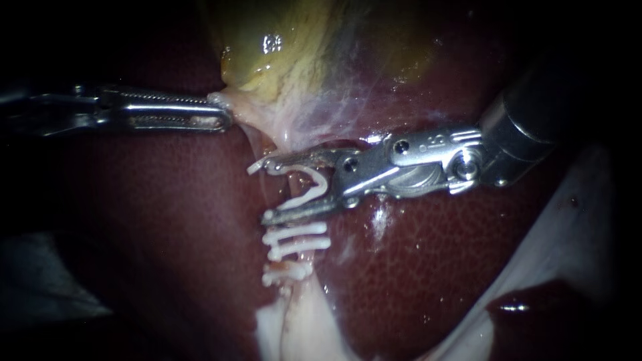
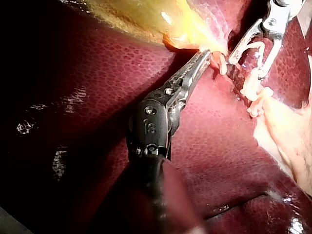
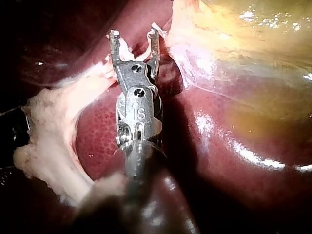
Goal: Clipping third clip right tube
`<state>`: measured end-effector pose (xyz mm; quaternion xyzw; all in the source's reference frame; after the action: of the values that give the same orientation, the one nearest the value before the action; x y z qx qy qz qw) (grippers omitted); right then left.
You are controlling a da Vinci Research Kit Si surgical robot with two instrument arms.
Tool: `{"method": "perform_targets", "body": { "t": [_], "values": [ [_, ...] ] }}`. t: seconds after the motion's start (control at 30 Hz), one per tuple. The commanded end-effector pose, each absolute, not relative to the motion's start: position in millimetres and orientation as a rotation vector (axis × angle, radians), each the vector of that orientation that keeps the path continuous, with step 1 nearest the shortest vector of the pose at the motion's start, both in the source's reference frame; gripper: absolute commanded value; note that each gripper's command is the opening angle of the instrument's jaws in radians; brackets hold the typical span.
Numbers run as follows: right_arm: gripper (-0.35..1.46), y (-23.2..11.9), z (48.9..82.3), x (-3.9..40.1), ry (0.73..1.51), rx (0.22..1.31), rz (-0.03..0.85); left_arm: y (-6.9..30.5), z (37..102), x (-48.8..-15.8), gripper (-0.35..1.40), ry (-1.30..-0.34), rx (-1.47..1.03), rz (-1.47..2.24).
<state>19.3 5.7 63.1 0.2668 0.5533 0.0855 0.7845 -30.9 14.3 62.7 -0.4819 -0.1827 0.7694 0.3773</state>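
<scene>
My right instrument (image 1: 264,190) comes in from the upper right. Its jaws stand wide apart, one on each side of a pale tube (image 1: 262,144) below the gallbladder (image 1: 301,53). A white open clip (image 1: 311,187) sits between the jaws and touches both. Three closed white clips (image 1: 294,241) lie on the tube just below. My left instrument (image 1: 224,113) is shut on the gallbladder's pale lower edge and holds it to the left. The left wrist view shows these jaws (image 2: 204,56) on that edge. In the right wrist view the clip-loaded jaws (image 3: 134,35) straddle the tube.
Dark red liver (image 1: 435,267) lies under and around everything. Pale fatty tissue (image 1: 294,327) spreads below the clips, and more of it (image 3: 48,126) lies beside the right instrument. A whitish band (image 1: 568,220) and a dark wet pool (image 1: 528,307) lie at the lower right.
</scene>
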Motion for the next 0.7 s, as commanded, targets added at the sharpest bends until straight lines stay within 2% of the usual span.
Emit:
{"method": "perform_targets", "body": {
  "t": [0.03,0.47,0.7],
  "values": [
    [0.48,5.7,63.1,19.3,1.194,0.576,0.184,14.3,62.7,-30.8,-0.35,-0.467,-1.232,1.967],
    [0.48,5.5,60.7,16.0,1.184,0.641,0.23,14.4,62.3,-30.0,-0.35,-0.474,-1.233,1.967],
    [0.47,6.5,62.8,14.4,1.166,0.674,0.277,14.3,61.9,-29.9,-0.35,-0.473,-1.232,1.967]
  ]
}}
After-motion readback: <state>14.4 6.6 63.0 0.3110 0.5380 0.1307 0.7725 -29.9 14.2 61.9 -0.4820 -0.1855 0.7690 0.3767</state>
